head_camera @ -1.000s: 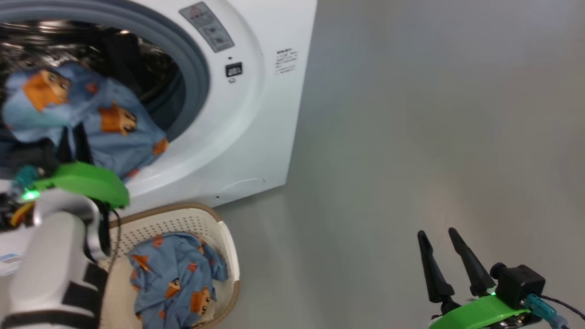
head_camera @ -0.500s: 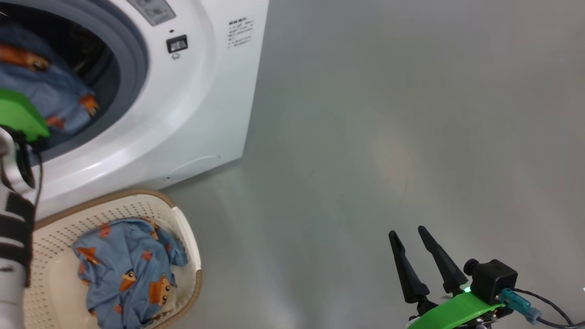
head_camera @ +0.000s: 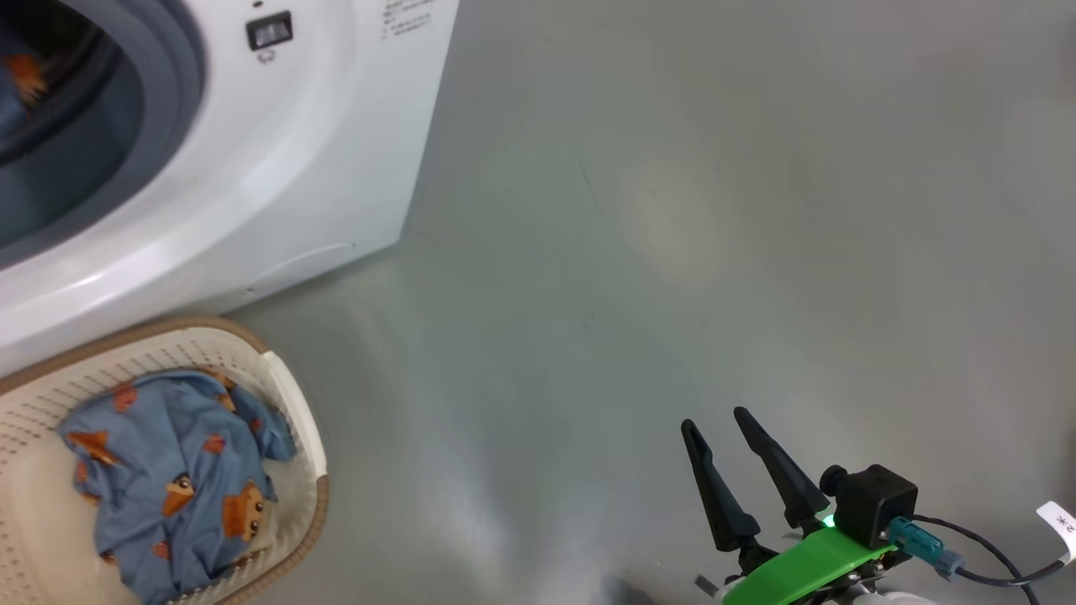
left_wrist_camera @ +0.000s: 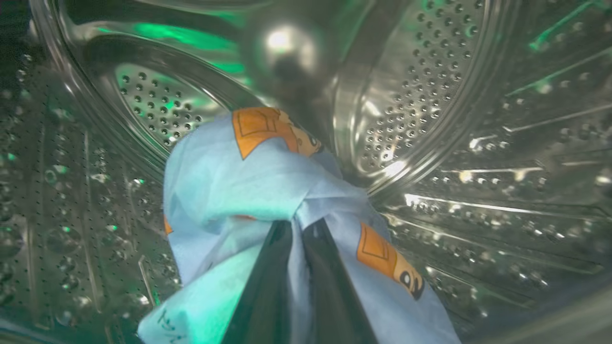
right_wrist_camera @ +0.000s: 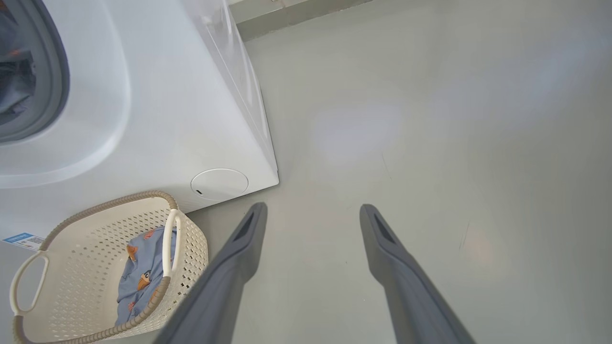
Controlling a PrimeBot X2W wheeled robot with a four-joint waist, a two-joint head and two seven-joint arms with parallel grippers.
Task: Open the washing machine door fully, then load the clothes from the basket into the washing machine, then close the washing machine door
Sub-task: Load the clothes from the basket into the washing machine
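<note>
Our left gripper [left_wrist_camera: 300, 227] pinches 1 blue printed garment [left_wrist_camera: 229, 191] inside the steel drum [left_wrist_camera: 430, 95]. Our right gripper [head_camera: 714, 420] hangs open at 5 o'clock; another garment [head_camera: 168, 470] lies in the basket [head_camera: 294, 428] at 8 o'clock.

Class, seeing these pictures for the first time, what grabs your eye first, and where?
Inside the shiny steel drum, the left gripper pinches a blue cartoon-print garment. A matching garment lies in the cream basket before the washing machine, while the open right gripper hangs over the grey floor.
</note>
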